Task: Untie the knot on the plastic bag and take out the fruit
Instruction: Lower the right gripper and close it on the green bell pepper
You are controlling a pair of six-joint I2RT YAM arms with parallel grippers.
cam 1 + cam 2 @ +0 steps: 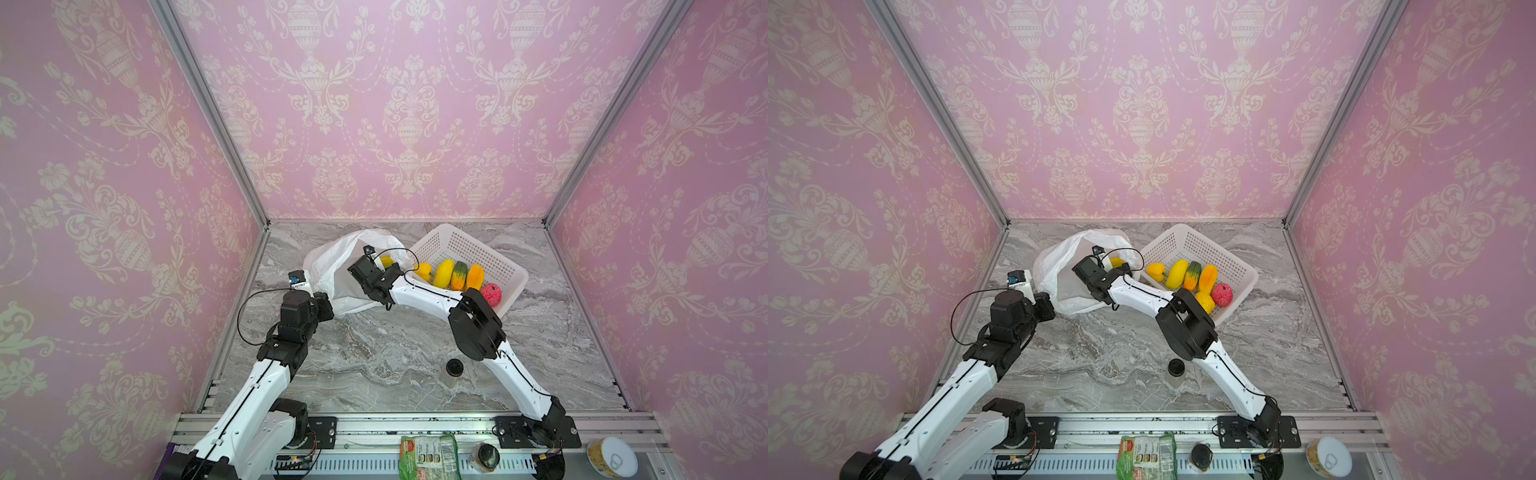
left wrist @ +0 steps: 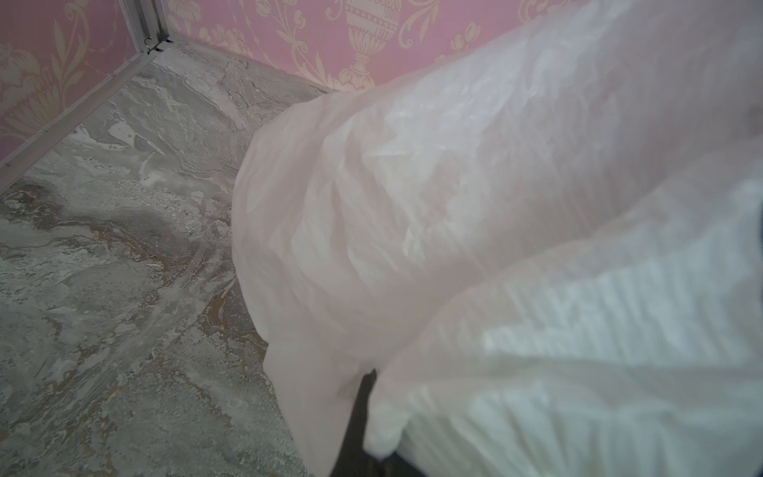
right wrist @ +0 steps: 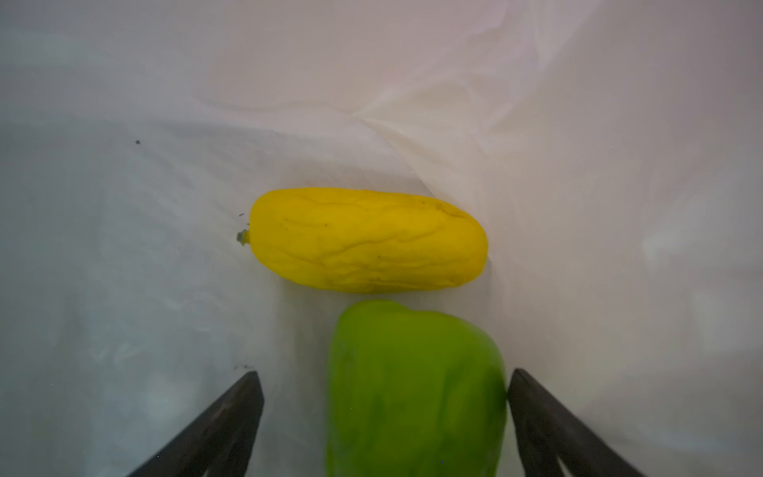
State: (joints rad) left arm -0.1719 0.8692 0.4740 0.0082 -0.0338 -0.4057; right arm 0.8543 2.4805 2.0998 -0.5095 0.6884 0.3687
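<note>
The plastic bag (image 1: 332, 266), thin, crinkly and translucent white, is lying on the grey marble tabletop (image 1: 395, 353) near the back, just beside the rigid white perforated basket (image 1: 457, 245), with its mouth gaping toward the right arm. The left gripper (image 1: 326, 306) is pinching the bag's near edge with its jaws together, apparently lifting the film so that the opening is wide enough for the other arm. The right gripper (image 3: 384, 380) is reaching inside with its jaws apart, straddling a glossy green fruit (image 3: 417, 388); one finger is touching its side and the other is standing clear. A wrinkled yellow oblong fruit (image 3: 367, 239) is lying just beyond, against the bag's wall. Several pieces (image 1: 444, 272), yellow, green-orange striped, orange and pink-red, are sitting in the basket, so I judge the emptying well along, with the green piece next.
</note>
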